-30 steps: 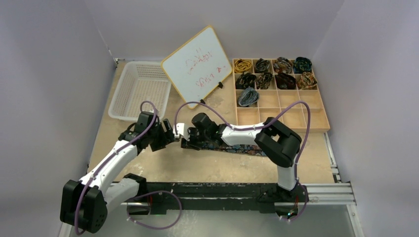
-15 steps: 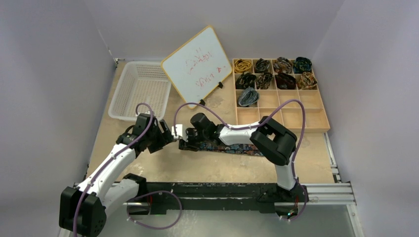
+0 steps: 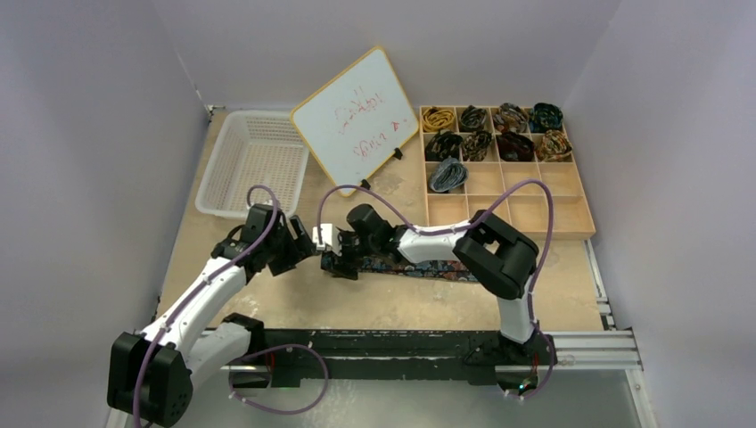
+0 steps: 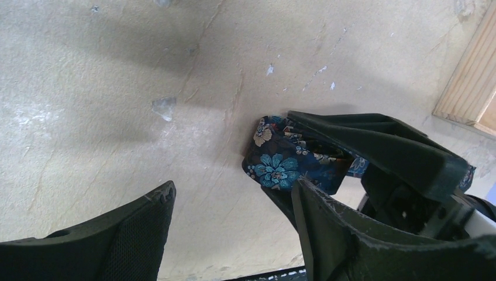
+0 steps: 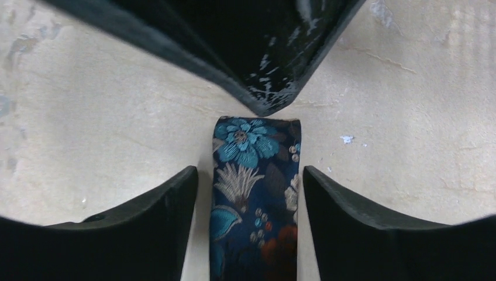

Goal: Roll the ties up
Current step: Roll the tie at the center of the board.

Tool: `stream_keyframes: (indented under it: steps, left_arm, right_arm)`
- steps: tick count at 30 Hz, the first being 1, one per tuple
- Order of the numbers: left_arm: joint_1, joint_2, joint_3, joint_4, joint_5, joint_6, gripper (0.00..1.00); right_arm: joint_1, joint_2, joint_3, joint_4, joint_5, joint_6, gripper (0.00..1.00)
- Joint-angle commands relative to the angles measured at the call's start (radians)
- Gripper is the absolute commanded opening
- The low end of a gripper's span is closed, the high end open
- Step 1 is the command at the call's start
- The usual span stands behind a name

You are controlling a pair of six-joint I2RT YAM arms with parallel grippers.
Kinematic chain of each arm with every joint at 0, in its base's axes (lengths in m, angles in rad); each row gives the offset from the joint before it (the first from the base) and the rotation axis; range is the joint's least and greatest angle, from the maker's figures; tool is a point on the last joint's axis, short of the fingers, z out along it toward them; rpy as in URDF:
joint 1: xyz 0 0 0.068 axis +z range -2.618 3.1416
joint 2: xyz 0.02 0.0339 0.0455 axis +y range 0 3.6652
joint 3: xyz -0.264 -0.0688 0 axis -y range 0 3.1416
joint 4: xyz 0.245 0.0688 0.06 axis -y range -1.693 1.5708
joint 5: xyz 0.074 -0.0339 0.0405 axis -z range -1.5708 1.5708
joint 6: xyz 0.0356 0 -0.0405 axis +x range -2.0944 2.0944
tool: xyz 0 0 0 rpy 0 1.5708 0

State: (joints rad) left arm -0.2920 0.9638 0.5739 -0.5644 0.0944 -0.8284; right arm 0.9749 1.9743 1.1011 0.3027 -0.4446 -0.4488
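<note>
Navy floral tie [image 5: 252, 234] is lying partly rolled up on the counter [image 5: 88, 117], its end sitting inside the wide-spread right claw [image 5: 248, 181]. The left claw [image 4: 231, 196] is gaping empty just beside it. The fabric is looking soft, light and slippery, so I'm favouring a pinch at the very tip.

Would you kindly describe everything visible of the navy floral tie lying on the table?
The tie is a narrow strip of woven-looking navy fabric with teal flowers, tan leaves and orange dots. It lies partly rolled up on the table, stretching away to the right. Its squared end sits between the open fingers of the right gripper; the left gripper, also open, hovers just beyond that end.
</note>
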Motion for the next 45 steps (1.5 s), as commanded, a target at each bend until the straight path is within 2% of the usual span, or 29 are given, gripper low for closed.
stream_keyframes:
  steps: [1, 7, 8, 9, 11, 13, 16, 18, 20, 26, 34, 39, 45]
  left_arm:
    - [0.004, 0.009, -0.006, 0.061, 0.031, -0.007, 0.71]
    - [0.004, 0.001, -0.006, 0.058, 0.03, 0.0, 0.71]
    - [0.004, -0.004, -0.006, 0.057, 0.03, 0.001, 0.71]
    - [0.004, -0.008, -0.007, 0.055, 0.029, 0.002, 0.71]
    - [0.004, -0.017, -0.01, 0.055, 0.023, 0.003, 0.72]
    - [0.004, -0.019, -0.012, 0.059, 0.022, 0.003, 0.72]
    - [0.005, -0.015, -0.013, 0.064, 0.019, 0.002, 0.72]
    - [0.005, -0.012, -0.011, 0.066, 0.018, 0.002, 0.72]
    - [0.005, -0.012, -0.011, 0.067, 0.021, 0.003, 0.72]
    - [0.005, 0.004, -0.017, 0.075, 0.031, 0.011, 0.72]
    - [0.005, 0.001, -0.026, 0.083, 0.049, 0.019, 0.72]
    - [0.005, 0.012, -0.026, 0.095, 0.067, 0.019, 0.71]
    - [0.005, 0.009, -0.026, 0.096, 0.067, 0.023, 0.71]
  right_arm:
    - [-0.014, -0.137, -0.026, 0.051, 0.007, 0.082, 0.74]
    - [-0.02, -0.346, -0.161, 0.191, 0.105, 0.263, 0.85]
    - [-0.021, -0.402, -0.208, 0.225, 0.167, 0.319, 0.97]
    - [-0.024, -0.444, -0.232, 0.261, 0.237, 0.392, 0.99]
    - [-0.039, -0.513, -0.289, 0.307, 0.367, 0.63, 0.99]
    - [-0.074, -0.547, -0.286, 0.224, 0.421, 0.892, 0.99]
    - [-0.122, -0.517, -0.287, 0.088, 0.31, 1.164, 0.99]
    - [-0.12, -0.494, -0.308, 0.11, 0.276, 1.258, 0.9]
    - [-0.102, -0.479, -0.356, 0.166, 0.255, 1.374, 0.85]
    - [-0.064, -0.375, -0.297, 0.118, 0.283, 1.432, 0.72]
    - [-0.058, -0.328, -0.268, 0.056, 0.347, 1.45, 0.68]
    - [-0.06, -0.305, -0.244, 0.037, 0.307, 1.464, 0.63]
    - [-0.059, -0.262, -0.202, -0.006, 0.342, 1.447, 0.57]
